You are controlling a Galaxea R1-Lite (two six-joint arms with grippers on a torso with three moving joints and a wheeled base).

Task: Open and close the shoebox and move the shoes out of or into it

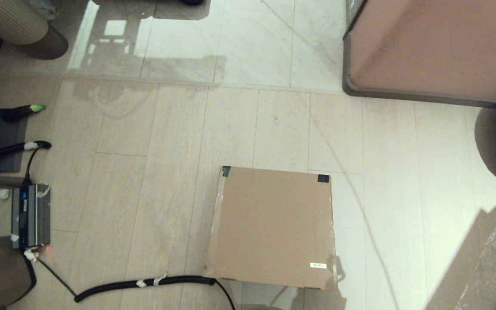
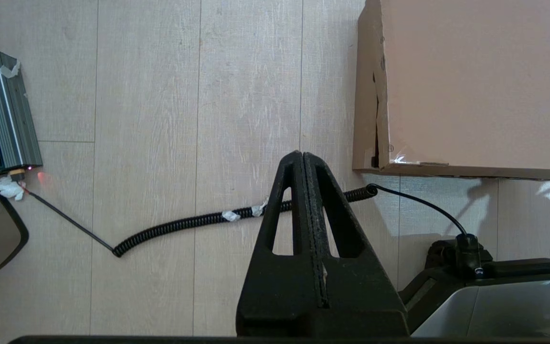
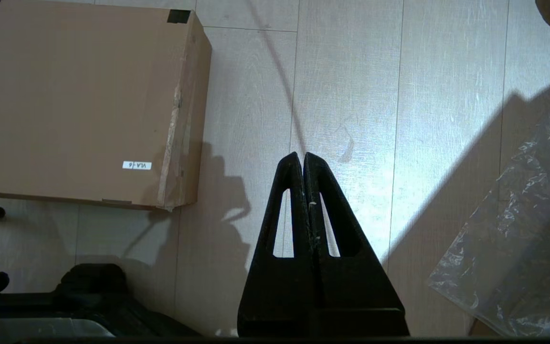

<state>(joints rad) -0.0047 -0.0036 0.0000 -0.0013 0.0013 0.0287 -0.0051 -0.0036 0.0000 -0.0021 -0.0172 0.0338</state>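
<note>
Here the shoebox [image 1: 271,227] sits closed on the pale wood floor [image 1: 153,181], lid flat, dark tape at its two far corners and a small white label [image 1: 318,265] near its front right corner. The left gripper [image 2: 302,155] hangs clenched and empty above the floor beside the box's left side, over a coiled black cable [image 2: 198,222]. The right gripper [image 3: 302,155], likewise clenched on nothing, hangs off the box's right side, apart from it.

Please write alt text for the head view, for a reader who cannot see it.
A closed brown shoebox sits on a pale wood floor, tape patches on its far lid corners. A black coiled cable runs leftwards to a grey device. No shoes or robot hands show.
</note>
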